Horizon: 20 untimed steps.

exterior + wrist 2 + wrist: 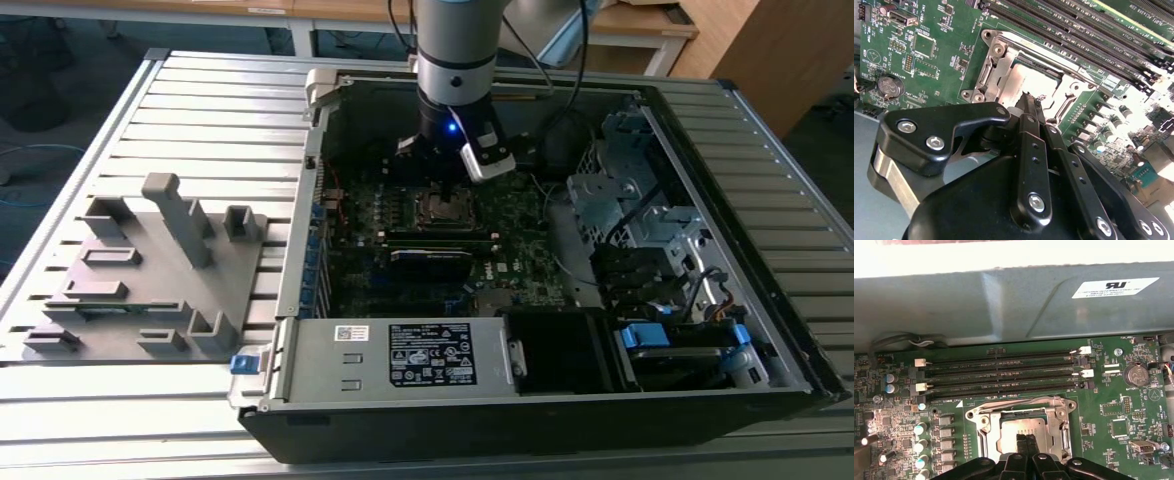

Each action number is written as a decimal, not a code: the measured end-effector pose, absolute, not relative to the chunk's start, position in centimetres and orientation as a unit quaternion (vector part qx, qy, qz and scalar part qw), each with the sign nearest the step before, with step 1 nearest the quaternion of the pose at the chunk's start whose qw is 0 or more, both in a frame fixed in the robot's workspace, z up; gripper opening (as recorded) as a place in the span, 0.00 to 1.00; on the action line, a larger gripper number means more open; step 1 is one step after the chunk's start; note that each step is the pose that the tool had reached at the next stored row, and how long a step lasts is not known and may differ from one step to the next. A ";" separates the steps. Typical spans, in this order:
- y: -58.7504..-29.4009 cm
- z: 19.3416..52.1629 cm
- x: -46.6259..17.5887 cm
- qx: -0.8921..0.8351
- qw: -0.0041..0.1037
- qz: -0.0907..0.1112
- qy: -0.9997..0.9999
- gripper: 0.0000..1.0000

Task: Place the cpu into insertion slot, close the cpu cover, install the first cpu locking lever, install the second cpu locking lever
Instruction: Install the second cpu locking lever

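Note:
My gripper (1026, 441) is shut, its two black fingertips pressed together with nothing visible between them. In both wrist views the tips (1029, 100) hover just over the middle of the insertion slot (447, 207) on the green motherboard. The cpu (1026, 426) lies flat in the slot, its dull grey face showing through the cut-out. The silver cpu cover (1061, 422) lies flat around it as a frame (999, 75). I cannot tell whether the tips touch the cpu. In the exterior view the arm comes straight down into the open computer case, with the gripper (445, 178) above the slot.
Long black memory slots (1004, 372) run beside the socket, toward the grey case wall (1004, 300). A coin battery (1135, 374) sits on the board. The grey power supply box (394, 355) fills the case's front left. A grey fixture plate (147, 270) lies at the exterior view's left.

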<state>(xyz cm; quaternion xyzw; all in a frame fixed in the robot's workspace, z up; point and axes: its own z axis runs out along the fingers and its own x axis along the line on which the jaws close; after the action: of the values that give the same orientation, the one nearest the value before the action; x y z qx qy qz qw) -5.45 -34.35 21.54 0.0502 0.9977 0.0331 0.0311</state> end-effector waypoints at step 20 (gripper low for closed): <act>-34.3 22.0 -5.4 0.050 0.031 0.033 0.998 0.10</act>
<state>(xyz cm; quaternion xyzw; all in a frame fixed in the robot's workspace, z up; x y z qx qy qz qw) -5.45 -34.35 22.04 0.0502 0.9977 0.0331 0.0311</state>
